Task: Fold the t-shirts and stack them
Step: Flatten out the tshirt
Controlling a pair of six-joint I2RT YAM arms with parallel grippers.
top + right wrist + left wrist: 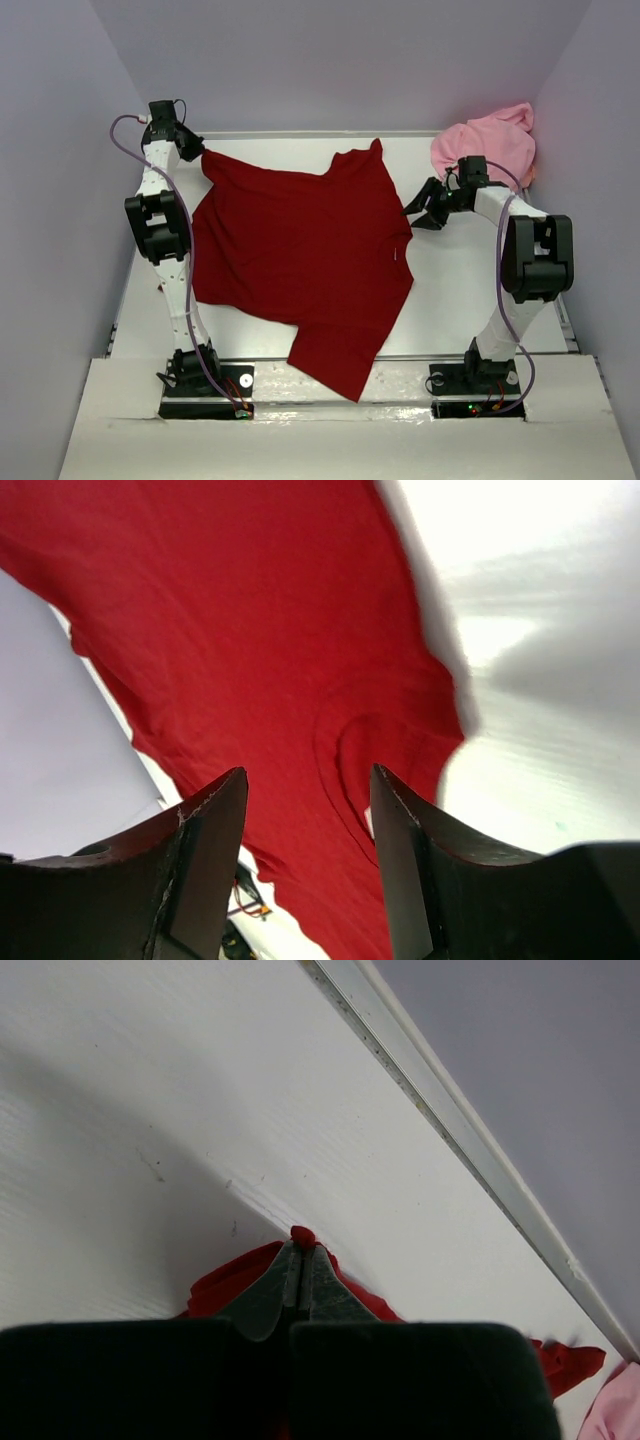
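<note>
Two grips needed: my left hand (pixel 300 1265) is clamped tight on a corner of the red shirt (pixel 300 260); my right hand (pixel 425 212), wide and empty, should pinch the facing edge low, then pull taut.

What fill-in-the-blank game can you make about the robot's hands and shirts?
The spread-out t-shirt is dark ____.
The left hand is ____ on its edge.
The right hand is ____, holding nothing.
The crumpled t-shirt at the far right corner is ____.
Missing words: red; shut; open; pink.
</note>
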